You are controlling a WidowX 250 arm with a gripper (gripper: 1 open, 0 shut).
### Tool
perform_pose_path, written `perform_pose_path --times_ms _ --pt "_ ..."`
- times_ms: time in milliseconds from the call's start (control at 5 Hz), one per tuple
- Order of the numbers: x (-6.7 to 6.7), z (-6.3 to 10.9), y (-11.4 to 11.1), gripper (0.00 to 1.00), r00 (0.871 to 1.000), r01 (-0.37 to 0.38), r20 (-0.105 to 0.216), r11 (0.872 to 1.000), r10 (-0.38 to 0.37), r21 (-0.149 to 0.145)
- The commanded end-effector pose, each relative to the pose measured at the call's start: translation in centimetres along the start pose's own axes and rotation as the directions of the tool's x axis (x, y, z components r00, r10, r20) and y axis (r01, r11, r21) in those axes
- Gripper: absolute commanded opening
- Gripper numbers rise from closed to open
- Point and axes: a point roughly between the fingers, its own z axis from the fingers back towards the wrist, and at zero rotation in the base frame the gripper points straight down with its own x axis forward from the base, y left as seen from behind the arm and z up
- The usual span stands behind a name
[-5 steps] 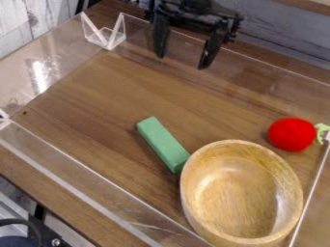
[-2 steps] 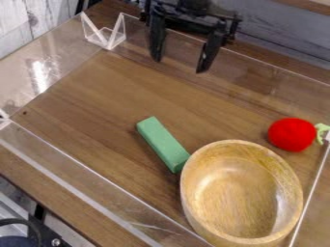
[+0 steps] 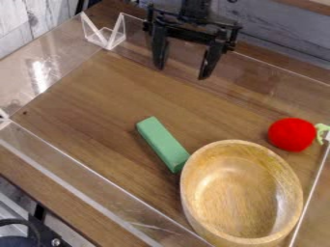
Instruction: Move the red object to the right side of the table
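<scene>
Black gripper (image 3: 183,68) hanging wide and empty over the far end of the table (image 3: 96,111), the red object (image 3: 292,133) lying at the right edge just beyond the wooden bowl (image 3: 241,201), the green block (image 3: 162,143) touching the bowl's left rim.

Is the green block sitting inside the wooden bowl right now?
No, the green block lies flat on the table, outside the wooden bowl, with one end at the bowl's rim.
</scene>
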Motion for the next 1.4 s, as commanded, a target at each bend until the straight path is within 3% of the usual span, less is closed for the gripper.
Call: perform_pose_path --times_ms 0,200,600,1000,1200 --pt "1.4 2.0 -1.2 1.00 0.997 0.047 0.069 0.999 -0.045 -0.025" --pt "0.9 2.3 -2.7 1.00 0.993 0.089 0.079 0.996 -0.089 0.006" --pt "-0.5 0.0 -3.2 1.00 0.990 0.117 0.077 0.992 -0.120 0.046" --pt "-1.1 2.0 -1.2 1.00 0.983 0.155 0.097 0.988 -0.157 0.028" --pt "-0.5 1.5 -0.7 1.00 0.987 0.127 0.095 0.992 -0.128 0.008"
